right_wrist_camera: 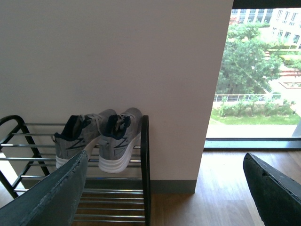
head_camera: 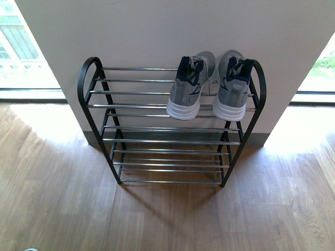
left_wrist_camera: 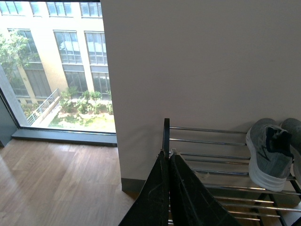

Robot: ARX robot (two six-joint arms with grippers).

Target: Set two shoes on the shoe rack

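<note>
Grey knit sneakers: two, white soles, navy lining; left sneaker and right sneaker sit side by side, just apart.
Location: top tier of the shoe rack, right half; the right sneaker sits against the arched black side frame.
Long axis: front to back across the chrome bars, toes at the wall, heels toward the robot, soles lapping over the front bar.
Floor: wood; the rack stands on it against the wall.
Left end effector: fingers drawn narrow, almost touching, nothing between them; it hangs by the rack's left end, well apart from the sneakers at the other end.
Right end effector: spread wide, empty; the sneakers lie ahead of it, on the near end of the rack.
Nearer arm: right, judging from both wrist views.
Task status: judged complete, both shoes seated.
Next move: judged a retreat only; any squaring of the heels would fall to the right arm, pushing along the long axis toward the wall.
Risk: the heels overhang, so a sideways knock could tip one off.
</note>
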